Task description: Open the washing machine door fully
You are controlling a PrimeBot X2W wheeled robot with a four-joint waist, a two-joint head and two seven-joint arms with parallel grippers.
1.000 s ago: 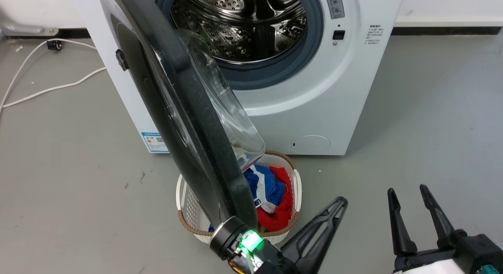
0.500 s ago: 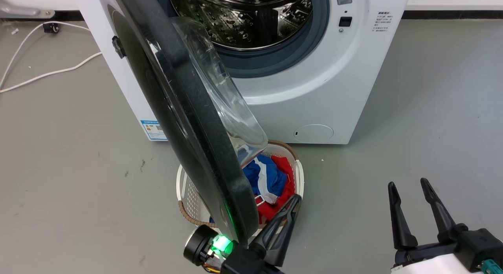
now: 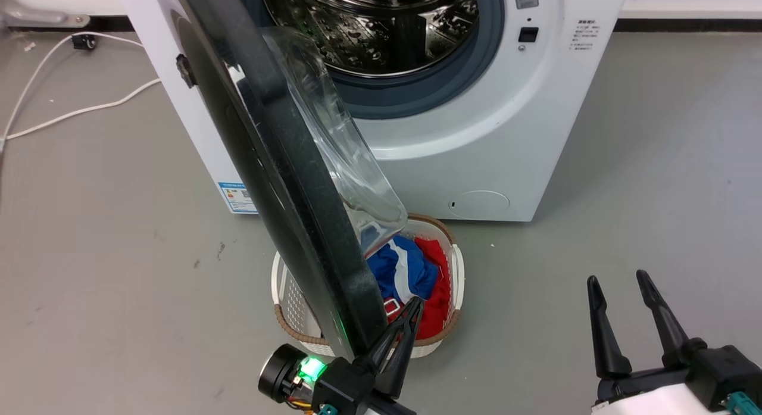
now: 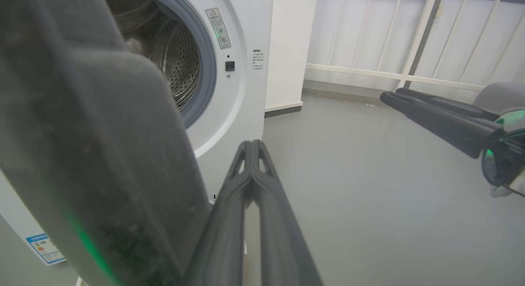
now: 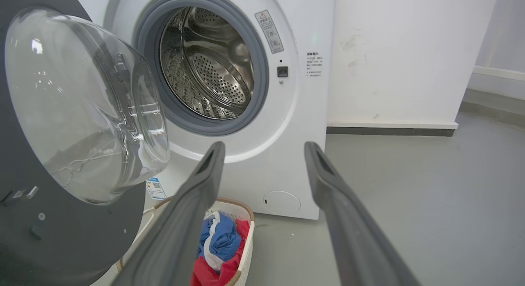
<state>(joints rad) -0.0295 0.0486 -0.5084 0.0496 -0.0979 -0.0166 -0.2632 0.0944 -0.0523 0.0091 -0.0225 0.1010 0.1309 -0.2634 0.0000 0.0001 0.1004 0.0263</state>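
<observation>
White laundry basket (image 3: 286,299) stands just beside open door (image 3: 286,165).

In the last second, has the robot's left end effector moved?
Yes. The left end effector swung to the robot's left: its tips were right of the laundry basket and now show over it, beside the edge of the washing machine door.

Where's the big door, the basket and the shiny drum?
washing machine door (image 3: 286,165): head view, black outer rim.
laundry basket (image 3: 290,296): head view, white left wall.
drum (image 5: 213,72): right wrist view, perforated steel back.
</observation>
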